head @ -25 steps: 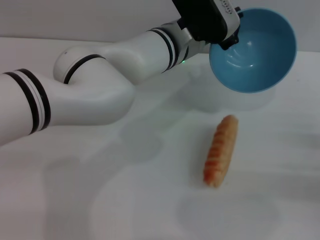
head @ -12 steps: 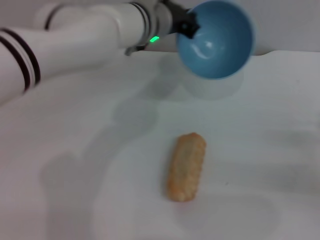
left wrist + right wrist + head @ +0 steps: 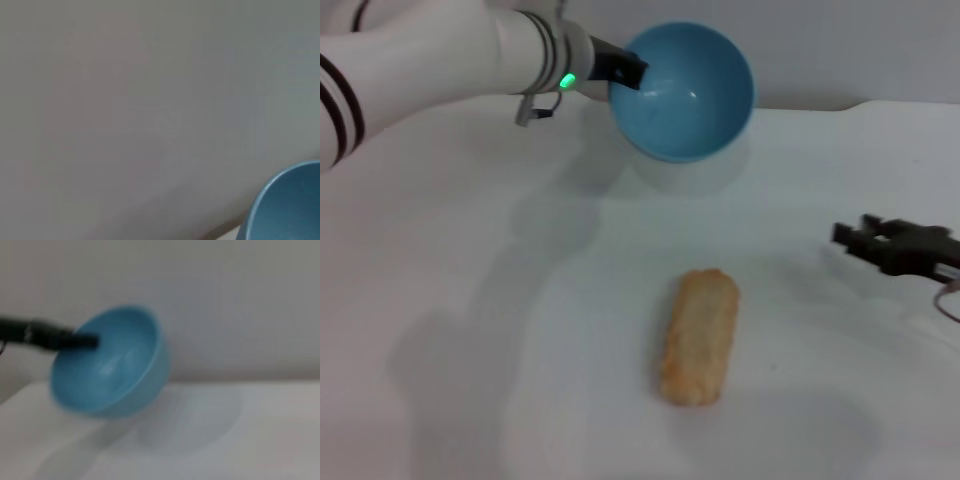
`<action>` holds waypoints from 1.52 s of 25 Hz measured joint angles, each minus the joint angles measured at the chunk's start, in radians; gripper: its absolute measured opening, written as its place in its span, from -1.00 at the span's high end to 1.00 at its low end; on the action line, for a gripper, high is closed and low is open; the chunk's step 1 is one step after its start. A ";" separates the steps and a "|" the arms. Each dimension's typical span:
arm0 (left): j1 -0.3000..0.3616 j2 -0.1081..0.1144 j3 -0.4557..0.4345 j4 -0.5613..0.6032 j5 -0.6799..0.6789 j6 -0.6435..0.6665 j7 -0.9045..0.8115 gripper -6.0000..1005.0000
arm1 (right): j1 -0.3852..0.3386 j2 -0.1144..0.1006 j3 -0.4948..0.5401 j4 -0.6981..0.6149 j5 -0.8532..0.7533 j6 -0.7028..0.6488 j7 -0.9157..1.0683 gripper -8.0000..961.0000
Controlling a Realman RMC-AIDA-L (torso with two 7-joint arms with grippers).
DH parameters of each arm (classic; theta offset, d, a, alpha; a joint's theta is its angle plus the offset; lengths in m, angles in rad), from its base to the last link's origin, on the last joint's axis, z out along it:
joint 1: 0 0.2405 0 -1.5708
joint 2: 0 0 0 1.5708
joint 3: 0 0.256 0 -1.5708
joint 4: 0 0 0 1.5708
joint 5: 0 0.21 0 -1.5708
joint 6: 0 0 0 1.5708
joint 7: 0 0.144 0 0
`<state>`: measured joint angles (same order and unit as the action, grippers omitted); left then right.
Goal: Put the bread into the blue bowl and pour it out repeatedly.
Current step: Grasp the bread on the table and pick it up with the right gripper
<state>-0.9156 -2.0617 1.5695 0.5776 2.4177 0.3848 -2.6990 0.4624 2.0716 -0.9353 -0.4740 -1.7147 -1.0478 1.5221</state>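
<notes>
While my left gripper [image 3: 625, 70] clamps the rim of the blue bowl [image 3: 682, 92], I hold it tilted above the far side of the white table [image 3: 470, 330]. The bread [image 3: 700, 336] lies on the table nearer me, well apart from the bowl. My right gripper [image 3: 855, 238] hovers low at the right, its fingers slightly parted and holding nothing.

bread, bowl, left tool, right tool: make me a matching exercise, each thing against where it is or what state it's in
Things:
1. bread
2. bowl
3. left tool
4. right tool

Places or states:
A. low over the table's right side, holding nothing
B. lying flat on the table
C. gripping the bowl's rim
D. lifted off the table, tilted, nothing inside

Pairs: 1-B, 2-D, 3-C, 4-A
</notes>
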 joint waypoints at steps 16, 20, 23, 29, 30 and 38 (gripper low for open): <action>0.033 -0.003 -0.072 -0.021 -0.002 0.001 -0.027 0.99 | 0.165 -0.004 -0.333 -0.026 -0.057 0.063 0.545 0.00; 0.038 -0.004 -0.073 -0.020 -0.003 0.000 -0.027 0.99 | 0.184 -0.004 -0.367 -0.018 -0.068 0.052 0.621 0.00; 0.038 -0.005 -0.073 -0.020 -0.005 -0.001 -0.027 0.99 | 0.190 -0.004 -0.391 -0.015 -0.074 0.051 0.654 0.01; 0.041 -0.006 -0.073 -0.021 -0.007 -0.003 -0.026 0.99 | 0.206 -0.004 -0.440 -0.008 -0.171 0.065 0.823 0.01; 0.041 -0.006 -0.073 -0.021 -0.007 -0.003 -0.026 0.99 | 0.206 -0.004 -0.440 -0.008 -0.178 0.066 0.830 0.01; 0.052 -0.006 -0.074 -0.016 -0.008 -0.003 -0.019 0.99 | 0.216 0.007 -0.446 -0.002 -0.158 0.107 0.824 0.02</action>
<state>-0.8637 -2.0678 1.4956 0.5618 2.4096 0.3817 -2.7183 0.6781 2.0786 -1.3814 -0.4763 -1.8724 -0.9409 2.3465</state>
